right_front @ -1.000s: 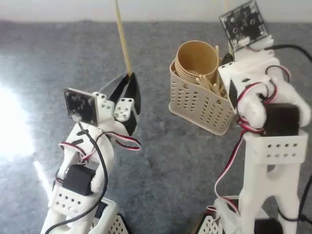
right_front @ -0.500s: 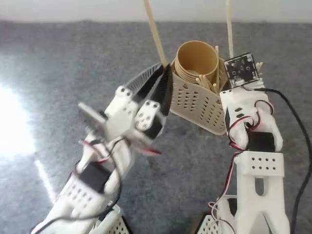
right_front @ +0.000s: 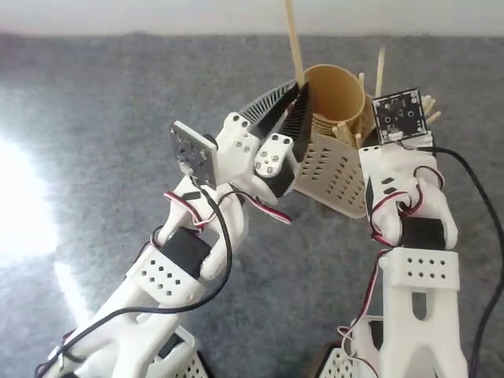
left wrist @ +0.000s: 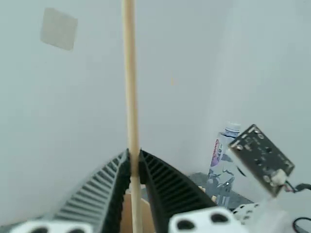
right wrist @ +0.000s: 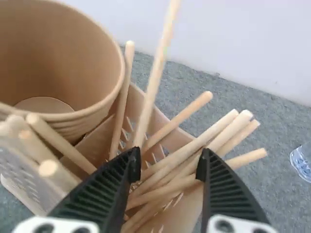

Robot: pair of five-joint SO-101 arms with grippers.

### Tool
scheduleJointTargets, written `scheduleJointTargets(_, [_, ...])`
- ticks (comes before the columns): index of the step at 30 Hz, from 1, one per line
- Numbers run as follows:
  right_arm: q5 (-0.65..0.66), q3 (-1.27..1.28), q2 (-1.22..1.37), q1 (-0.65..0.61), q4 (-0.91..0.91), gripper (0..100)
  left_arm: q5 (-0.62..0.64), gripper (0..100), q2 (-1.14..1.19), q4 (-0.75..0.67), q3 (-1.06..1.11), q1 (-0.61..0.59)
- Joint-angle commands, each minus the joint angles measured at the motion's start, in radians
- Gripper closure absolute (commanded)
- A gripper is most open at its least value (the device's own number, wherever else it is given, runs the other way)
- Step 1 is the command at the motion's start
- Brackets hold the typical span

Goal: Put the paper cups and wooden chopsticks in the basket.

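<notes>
My left gripper (left wrist: 133, 165) is shut on a wooden chopstick (left wrist: 129, 87) that stands upright. In the high view this chopstick (right_front: 293, 43) and the left gripper (right_front: 297, 101) are at the left rim of the cream perforated basket (right_front: 327, 169). A stack of brown paper cups (right_front: 336, 93) stands in the basket. My right gripper (right wrist: 169, 155) is open just above the basket's right side, over several chopsticks (right wrist: 209, 141) lying inside. One chopstick (right wrist: 156, 73) leans up beside a right finger (right wrist: 116, 187). The paper cups (right wrist: 63, 63) sit next to it.
The basket stands on a grey carpeted table (right_front: 102, 118) with a white wall behind. A water bottle (left wrist: 221, 160) stands beyond the basket, also at the edge of the right wrist view (right wrist: 301, 162). Both arm bases (right_front: 409, 315) fill the near side.
My left arm has swung right, carrying its chopstick to the basket's rim. The chopstick at the right arm has sunk lower into the basket.
</notes>
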Motion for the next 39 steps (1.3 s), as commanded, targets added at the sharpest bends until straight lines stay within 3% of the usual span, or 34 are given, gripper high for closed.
scheduleJointTargets(1, [-0.008,-0.009,-0.036,0.025,0.002,80.3,0.008,99,0.000,-0.029,-0.056,0.052])
scheduleJointTargets(8, [-0.003,-0.009,-0.302,0.074,0.085,80.5,0.018,99,-0.009,-0.029,-0.079,0.066])
scheduleJointTargets(15, [-0.014,-0.003,-0.673,0.265,0.185,80.8,0.014,99,0.031,-0.043,-0.131,0.100])
scheduleJointTargets(22, [-0.014,0.097,-0.886,0.348,0.289,80.8,0.015,99,0.356,-0.160,-0.289,0.117])
scheduleJointTargets(29, [-0.012,0.226,-0.997,0.430,0.297,80.8,0.015,99,0.655,-0.164,-0.469,0.114])
scheduleJointTargets(35, [-0.012,0.247,-0.993,0.435,0.294,80.9,-0.003,98,0.746,-0.161,-0.504,0.098])
scheduleJointTargets(39, [-0.012,0.247,-0.990,0.432,0.289,80.9,-0.087,86,0.727,-0.160,-0.452,0.107])
